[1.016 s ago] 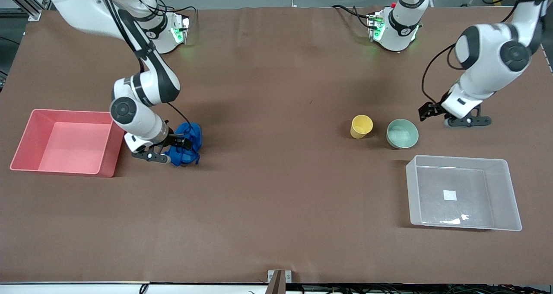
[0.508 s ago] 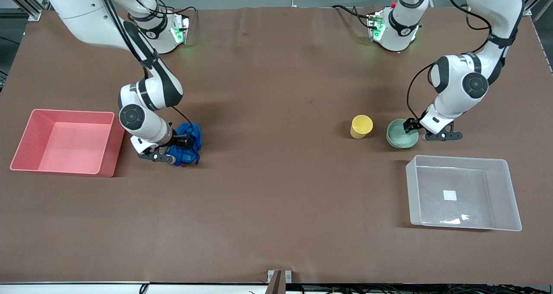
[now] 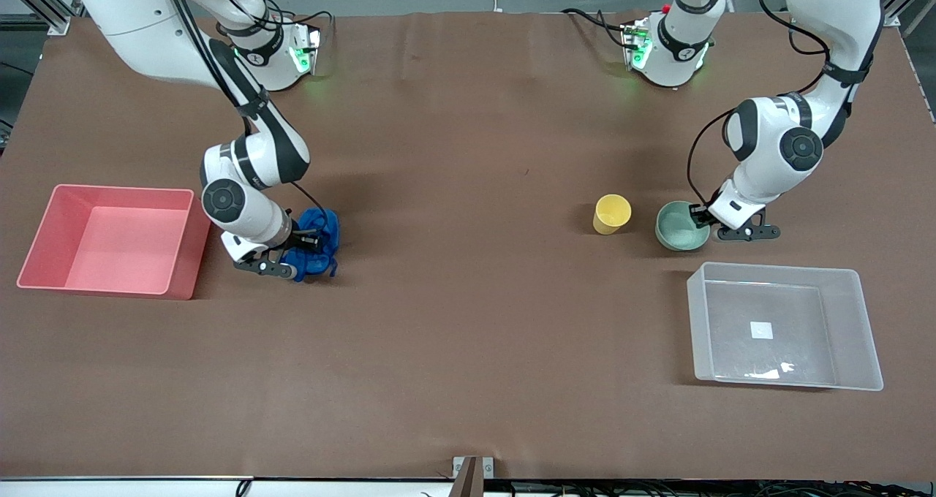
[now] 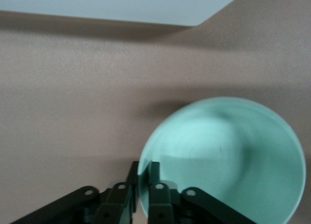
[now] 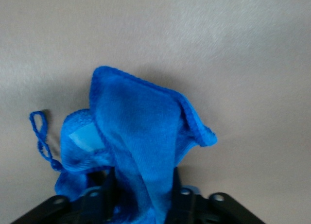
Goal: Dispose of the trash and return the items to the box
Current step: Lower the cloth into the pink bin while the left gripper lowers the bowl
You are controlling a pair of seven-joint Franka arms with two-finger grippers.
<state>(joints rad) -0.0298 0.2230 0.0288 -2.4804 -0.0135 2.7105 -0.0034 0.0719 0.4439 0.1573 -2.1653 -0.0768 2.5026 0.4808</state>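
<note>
The blue rag, the trash (image 3: 322, 235), lies bunched on the table beside the pink bin. My right gripper (image 3: 301, 247) is down on it. In the right wrist view the cloth (image 5: 141, 131) fills the gap between the fingers of that gripper (image 5: 141, 185). The mint-green bowl (image 3: 678, 226) stands beside the yellow cup (image 3: 610, 213), toward the left arm's end. My left gripper (image 3: 706, 219) is shut on the bowl's rim. In the left wrist view this gripper (image 4: 144, 173) has one finger inside the bowl (image 4: 228, 156) and one outside. The clear box (image 3: 775, 267) sits nearer the front camera than the bowl.
A pink bin (image 3: 110, 188) stands at the right arm's end of the table, close to the rag. A corner of the clear box (image 4: 121, 5) shows in the left wrist view. Brown tabletop stretches between the rag and the cup.
The left arm swung in to the bowl and its fingers closed on the rim. The right gripper's fingers closed in on the rag, which bunched up slightly.
</note>
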